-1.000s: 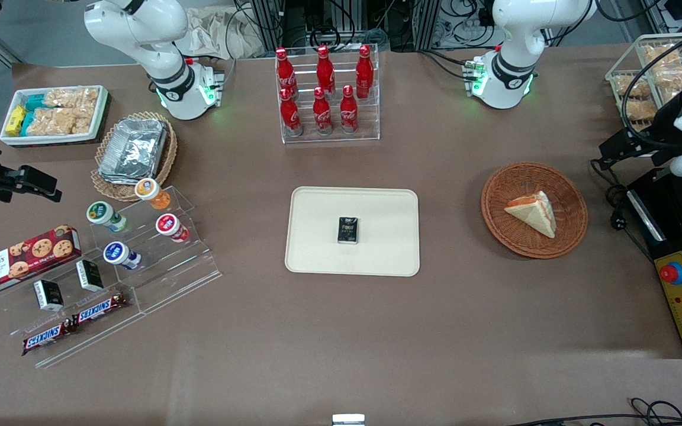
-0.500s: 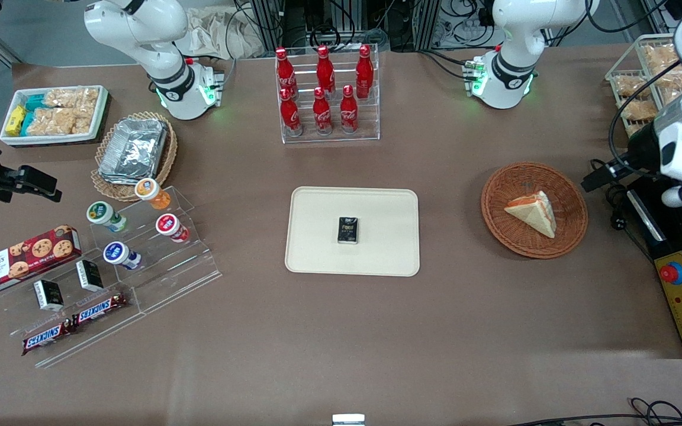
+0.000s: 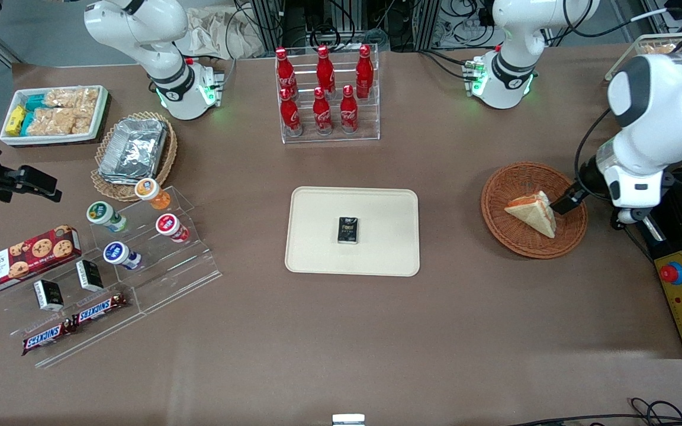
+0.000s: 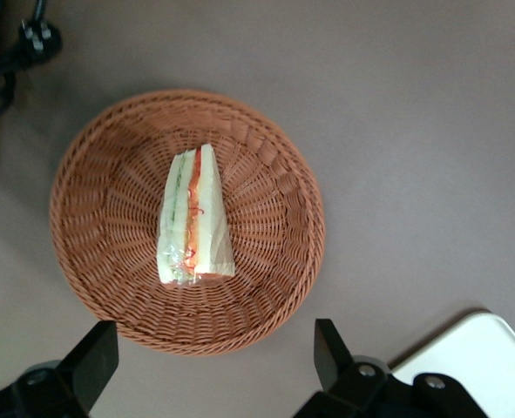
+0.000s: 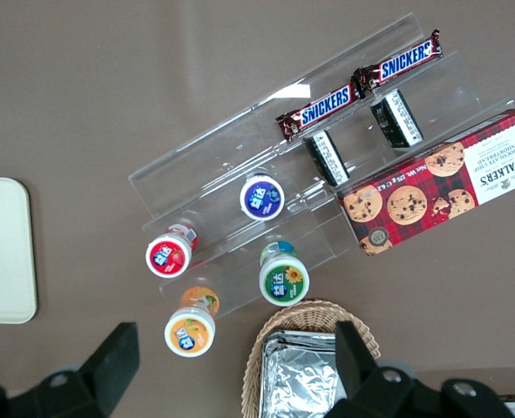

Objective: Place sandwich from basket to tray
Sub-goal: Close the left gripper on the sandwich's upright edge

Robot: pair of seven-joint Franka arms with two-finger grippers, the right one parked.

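With the tool (image 4: 209, 370) spread open above the basket (image 4: 266, 287) rim, the sandwich (image 4: 193, 218) inside looks film-wrapped, I think, so a corner pinch could slip.

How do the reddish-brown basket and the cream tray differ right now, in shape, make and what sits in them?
The basket is round and woven from reddish-brown wicker; the tray is a smooth cream rectangle with rounded corners. The basket holds the sandwich; the tray holds only a small black packet. The open gripper hovers over the basket, with nothing in it, while nothing hovers over the tray. Both are shallow and rest flat on the brown table.
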